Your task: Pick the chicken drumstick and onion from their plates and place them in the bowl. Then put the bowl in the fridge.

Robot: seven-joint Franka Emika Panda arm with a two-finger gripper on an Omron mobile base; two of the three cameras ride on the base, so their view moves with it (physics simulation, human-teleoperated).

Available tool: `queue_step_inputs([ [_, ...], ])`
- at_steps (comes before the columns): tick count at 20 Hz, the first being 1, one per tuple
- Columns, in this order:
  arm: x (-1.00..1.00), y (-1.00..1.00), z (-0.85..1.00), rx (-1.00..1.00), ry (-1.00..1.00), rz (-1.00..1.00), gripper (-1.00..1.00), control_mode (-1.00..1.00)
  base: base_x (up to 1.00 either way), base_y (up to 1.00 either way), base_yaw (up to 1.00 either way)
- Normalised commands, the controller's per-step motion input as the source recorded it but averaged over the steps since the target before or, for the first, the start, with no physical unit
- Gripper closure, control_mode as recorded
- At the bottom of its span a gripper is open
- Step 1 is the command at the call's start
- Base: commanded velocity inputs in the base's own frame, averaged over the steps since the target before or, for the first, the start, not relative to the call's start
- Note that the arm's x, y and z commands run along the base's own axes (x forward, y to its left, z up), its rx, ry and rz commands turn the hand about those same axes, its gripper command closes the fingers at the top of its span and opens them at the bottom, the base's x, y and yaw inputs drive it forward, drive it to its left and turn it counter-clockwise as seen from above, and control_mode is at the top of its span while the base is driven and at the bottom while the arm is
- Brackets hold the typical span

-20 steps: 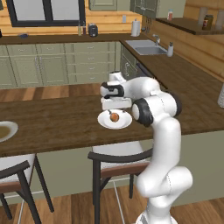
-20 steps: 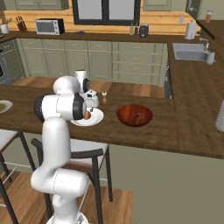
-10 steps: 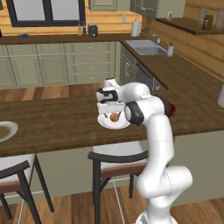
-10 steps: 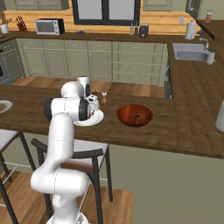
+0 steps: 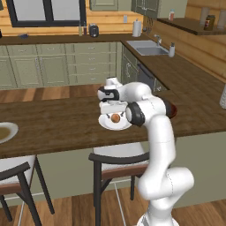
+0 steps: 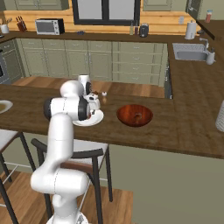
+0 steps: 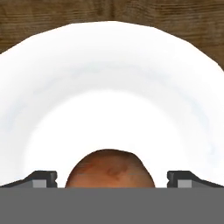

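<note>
- Gripper point(image 7: 111, 180) hung wide over the plate point(image 7: 109, 78), straddling the onion point(image 7: 110, 169) between its tips, likely lined up to grab it.
- Bowl point(image 6: 134, 116) waited well off to the side on the table point(image 6: 183, 127).

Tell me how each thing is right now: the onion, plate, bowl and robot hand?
Onion: sitting on its plate, between the open fingers, not gripped.
Plate: on the counter, holding the onion.
Bowl: upright on the counter, to the plate's right.
End effector: open, low over the onion.
</note>
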Motion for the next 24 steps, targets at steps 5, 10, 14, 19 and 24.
queue_step_inputs([
  [5,-0.45,-0.02,0.0,0.0,-0.03,0.0,-1.0,-1.0,0.0,0.0,0.0],
  [10,-0.41,-0.01,0.0,0.03,-0.01,0.0,-1.0,-1.0,0.0,0.0,0.0],
  [14,-0.04,0.0,0.0,0.0,0.0,-0.01,-1.0,-1.0,0.0,0.0,0.0],
  [19,0.05,0.0,0.0,0.0,0.0,0.0,-1.0,-1.0,0.0,0.0,0.0],
  [24,0.39,0.01,0.0,0.0,0.0,0.0,-1.0,-1.0,0.0,0.0,0.0],
])
